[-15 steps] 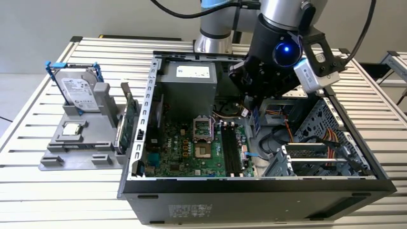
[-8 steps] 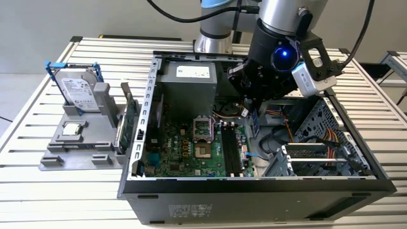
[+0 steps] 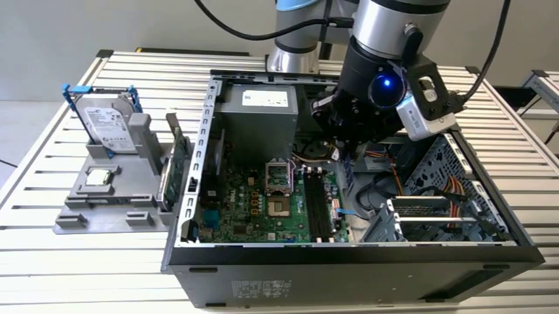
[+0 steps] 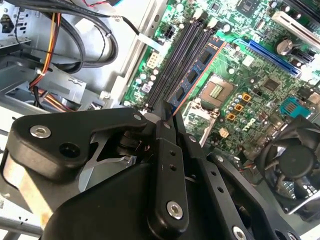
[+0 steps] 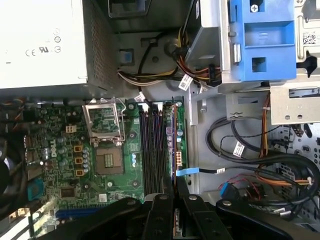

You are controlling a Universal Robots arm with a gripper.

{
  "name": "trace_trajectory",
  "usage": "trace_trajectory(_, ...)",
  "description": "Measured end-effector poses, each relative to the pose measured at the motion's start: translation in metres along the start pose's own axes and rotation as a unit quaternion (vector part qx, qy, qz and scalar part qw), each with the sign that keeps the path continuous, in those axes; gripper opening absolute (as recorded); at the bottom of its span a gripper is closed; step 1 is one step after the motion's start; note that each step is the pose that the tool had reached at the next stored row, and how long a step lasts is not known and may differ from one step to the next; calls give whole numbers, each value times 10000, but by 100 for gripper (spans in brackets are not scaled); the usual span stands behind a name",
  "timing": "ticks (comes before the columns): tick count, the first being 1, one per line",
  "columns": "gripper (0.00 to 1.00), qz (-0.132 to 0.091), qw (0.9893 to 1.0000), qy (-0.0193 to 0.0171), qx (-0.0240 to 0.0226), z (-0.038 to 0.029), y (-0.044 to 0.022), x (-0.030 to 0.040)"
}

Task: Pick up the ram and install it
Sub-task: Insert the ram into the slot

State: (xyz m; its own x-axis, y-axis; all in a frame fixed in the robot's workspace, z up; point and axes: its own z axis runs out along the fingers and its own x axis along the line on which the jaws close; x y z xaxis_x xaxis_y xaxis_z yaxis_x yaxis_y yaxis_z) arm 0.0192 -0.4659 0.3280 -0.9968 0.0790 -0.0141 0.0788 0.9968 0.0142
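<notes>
Gripper (image 4: 167,116) pinching the ram (image 4: 196,75), slot (image 5: 170,150) right below; judgement: keep stick level, press evenly.

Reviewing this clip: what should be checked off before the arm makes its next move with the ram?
1. Ram held: ok. The gripper has its jaws closed on the middle of the ram.
2. Ram parallel to the memory slots: ok in both wrist views.
3. Ram directly over one slot: cannot tell; it looks beside the dark slots.
4. Slots empty: ok, nothing stands in them.
5. Blue-ended cable clear of the ram: cannot tell; its end lies right beside it.
</notes>
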Motion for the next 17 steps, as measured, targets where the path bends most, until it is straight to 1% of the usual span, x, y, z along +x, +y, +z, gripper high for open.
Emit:
trace_trajectory(7, 0, -27, 10000, 0, -1, 77, -1, 1)
trace_trajectory(13, 0, -121, 9999, 2, -2, 116, -2, 2)
trace_trajectory(17, 0, -135, 9999, 2, -2, 157, -2, 2)
